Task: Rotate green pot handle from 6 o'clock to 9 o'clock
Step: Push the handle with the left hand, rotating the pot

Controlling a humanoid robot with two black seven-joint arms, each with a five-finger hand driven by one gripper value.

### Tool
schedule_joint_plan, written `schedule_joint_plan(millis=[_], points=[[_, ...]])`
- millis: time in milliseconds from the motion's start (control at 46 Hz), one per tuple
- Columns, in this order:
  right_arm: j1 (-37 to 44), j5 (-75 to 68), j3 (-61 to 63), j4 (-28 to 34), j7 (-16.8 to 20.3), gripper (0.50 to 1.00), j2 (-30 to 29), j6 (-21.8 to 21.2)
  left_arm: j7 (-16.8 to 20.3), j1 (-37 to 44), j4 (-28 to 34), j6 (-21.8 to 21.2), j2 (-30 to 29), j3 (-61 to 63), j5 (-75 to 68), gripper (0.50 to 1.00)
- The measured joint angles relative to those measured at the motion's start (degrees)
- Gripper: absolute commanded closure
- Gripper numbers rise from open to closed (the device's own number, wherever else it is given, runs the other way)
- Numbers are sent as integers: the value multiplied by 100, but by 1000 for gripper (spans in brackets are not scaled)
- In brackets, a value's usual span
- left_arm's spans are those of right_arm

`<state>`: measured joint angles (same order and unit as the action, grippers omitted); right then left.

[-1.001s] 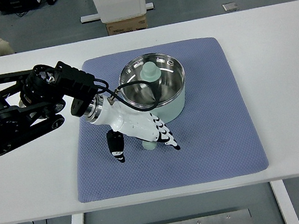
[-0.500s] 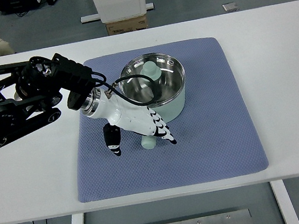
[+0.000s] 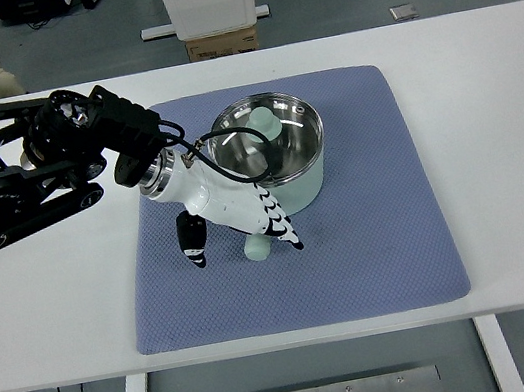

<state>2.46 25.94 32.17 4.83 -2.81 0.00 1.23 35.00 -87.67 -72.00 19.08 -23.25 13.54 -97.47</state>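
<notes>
**Fingers over the handle, and the turn has begun**

The fingers [image 3: 277, 224] of the left hand [image 3: 233, 206] lie stretched over the pot handle [image 3: 257, 248], with the thumb [image 3: 192, 244] apart on the left. They look extended, not curled; whether they really press on the handle, I cannot tell.

The handle comes out from the near side of the green pot [image 3: 275, 153]. Its long axis runs from the pot toward the near-left, around 7 o'clock. The pot stands on the blue mat [image 3: 371, 238], in the far half. Only the left arm is in view, so it is the nearer one.

Compared with one second ago, the handle tip and the hand have moved a little to the left.
</notes>
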Motion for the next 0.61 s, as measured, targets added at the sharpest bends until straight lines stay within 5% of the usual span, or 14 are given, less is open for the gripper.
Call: schedule_joint_plan(millis=[609], points=[[0,-2,0,0,0,500,0,0,0,-24,-248,191,154,24,18,500]])
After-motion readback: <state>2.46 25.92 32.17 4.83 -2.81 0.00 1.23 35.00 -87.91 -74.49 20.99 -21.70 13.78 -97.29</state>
